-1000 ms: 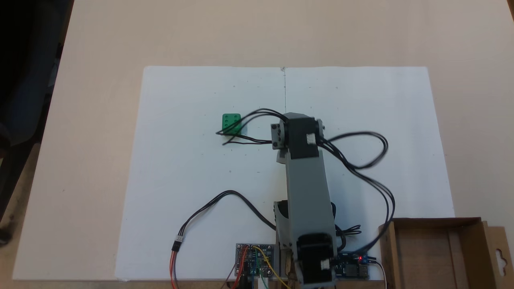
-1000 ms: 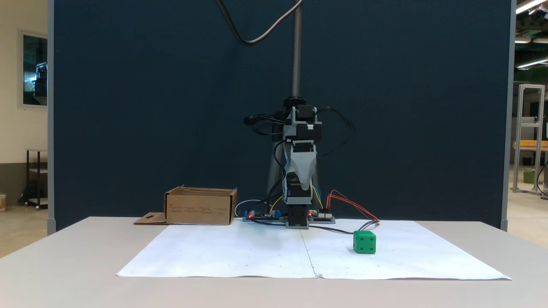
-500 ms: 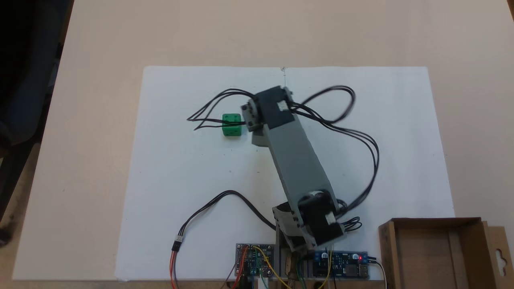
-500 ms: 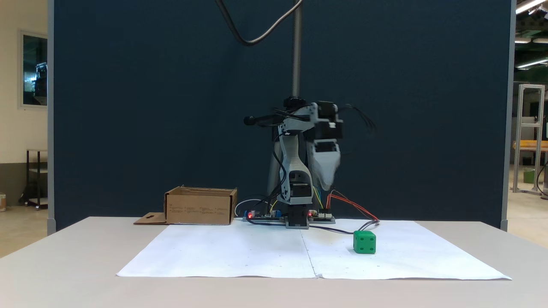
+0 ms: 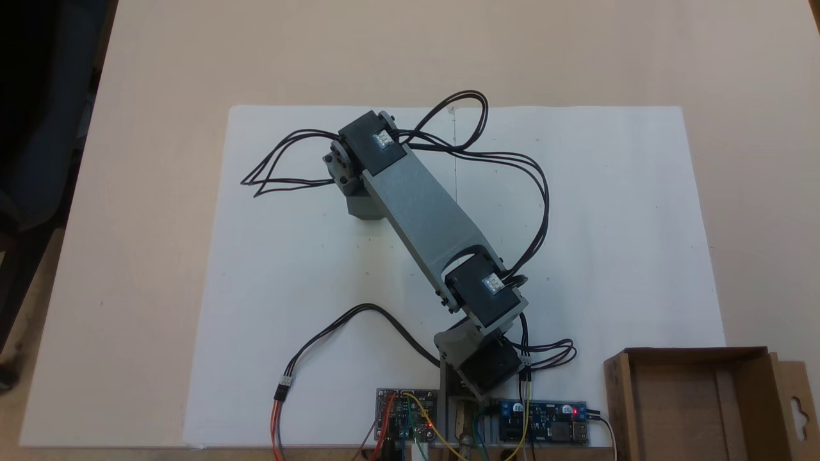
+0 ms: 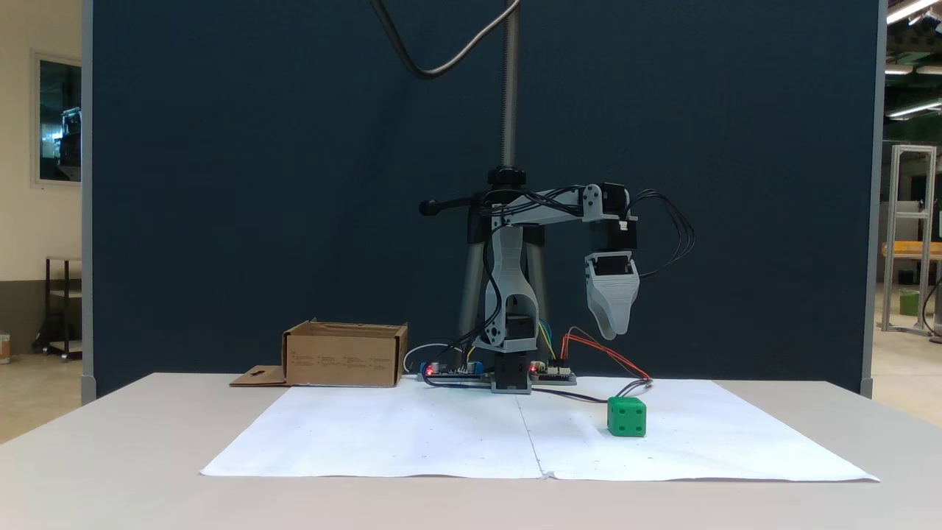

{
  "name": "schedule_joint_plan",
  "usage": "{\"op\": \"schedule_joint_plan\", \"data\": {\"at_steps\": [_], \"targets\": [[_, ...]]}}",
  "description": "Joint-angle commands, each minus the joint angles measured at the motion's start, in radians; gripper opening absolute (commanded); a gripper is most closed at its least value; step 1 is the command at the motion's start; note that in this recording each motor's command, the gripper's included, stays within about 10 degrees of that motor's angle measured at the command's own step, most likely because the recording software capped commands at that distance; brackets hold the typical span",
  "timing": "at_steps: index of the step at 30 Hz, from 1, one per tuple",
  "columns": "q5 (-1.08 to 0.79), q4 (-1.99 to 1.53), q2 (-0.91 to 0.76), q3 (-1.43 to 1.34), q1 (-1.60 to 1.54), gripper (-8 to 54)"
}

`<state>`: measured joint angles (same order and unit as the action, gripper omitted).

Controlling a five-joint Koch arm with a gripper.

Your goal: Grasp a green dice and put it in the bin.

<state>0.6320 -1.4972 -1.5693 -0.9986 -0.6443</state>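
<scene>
White paper's green dice (image 6: 627, 417) unmoved; arm swung above it, jaws' gap unreadable.

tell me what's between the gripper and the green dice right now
Nothing: in a fixed view the gripper hangs above the green dice with only open air between them, and the dice sits on the white paper.

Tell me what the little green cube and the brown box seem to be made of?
The green dice looks like moulded or printed plastic: uniform bright colour, crisp edges, recessed darker pips, a slight sheen. The bin looks like plain cardboard: matte brown walls, folded edges and a flat flap with a hang-hole cutout.
</scene>
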Motion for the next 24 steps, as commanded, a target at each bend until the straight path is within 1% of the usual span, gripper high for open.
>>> {"op": "schedule_joint_plan", "data": {"at_steps": [1,7,12,16,24], "targets": [[0.080,0.020,0.008,0.109,-0.018,41.8],[0.078,0.020,0.008,0.133,-0.017,41.8],[0.078,0.014,-0.014,0.245,0.005,41.5],[0.078,-0.006,-0.015,0.245,0.003,41.6],[0.078,-0.031,0.054,0.242,0.002,42.2]]}}
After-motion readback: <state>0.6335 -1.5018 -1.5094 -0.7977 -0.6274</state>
